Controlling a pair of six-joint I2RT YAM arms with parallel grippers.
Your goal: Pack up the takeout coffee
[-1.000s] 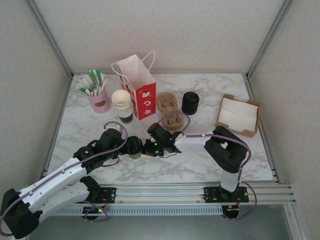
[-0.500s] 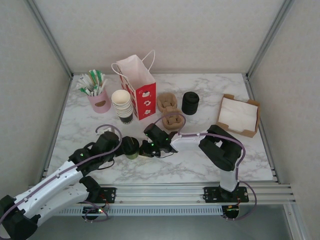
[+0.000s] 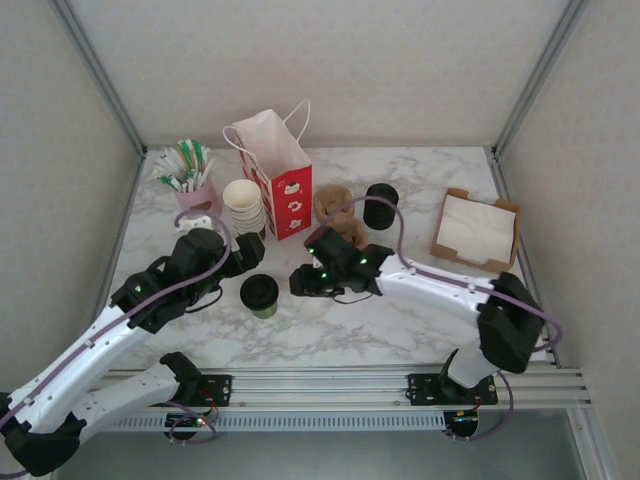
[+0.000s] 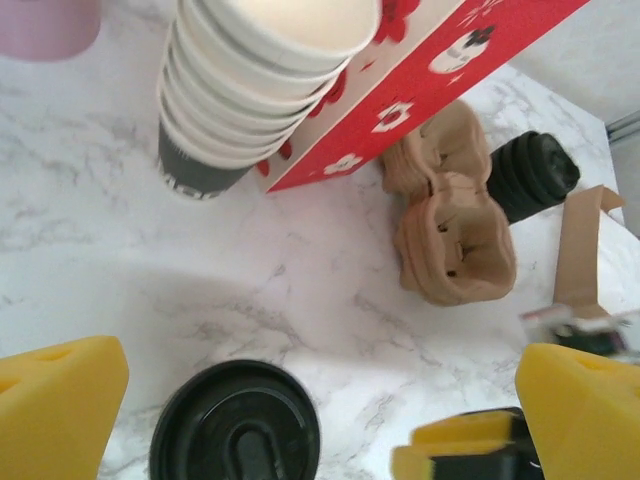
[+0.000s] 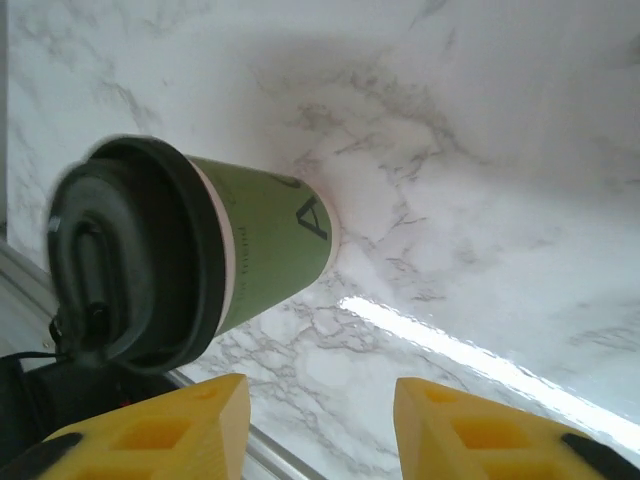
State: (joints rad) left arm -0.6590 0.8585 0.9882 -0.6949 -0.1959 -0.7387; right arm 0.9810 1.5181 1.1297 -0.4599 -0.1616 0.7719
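Note:
The takeout coffee [image 3: 259,295] stands upright on the marble table, black lid on top and olive-green body below, with nothing touching it. My left gripper [image 3: 244,262] hovers just behind and left of it, jaws wide open; in its wrist view the lid [image 4: 235,428] lies low between the yellow fingertips [image 4: 70,395]. My right gripper [image 3: 300,281] sits just right of the cup, open and apart from it. In the right wrist view the green cup [image 5: 262,243] lies ahead and left of the open, empty gripper [image 5: 320,405].
Behind the cup stand a stack of lidless cream cups [image 3: 245,210], a red-and-white paper bag [image 3: 285,185], brown pulp carriers [image 3: 338,217] and a black lid stack [image 3: 380,205]. A pink holder of packets [image 3: 197,198] is back left, a napkin box [image 3: 476,230] at right.
The right gripper opened and drew back to the right. The left gripper opened wider and pulled away up and to the left. The cup stays standing.

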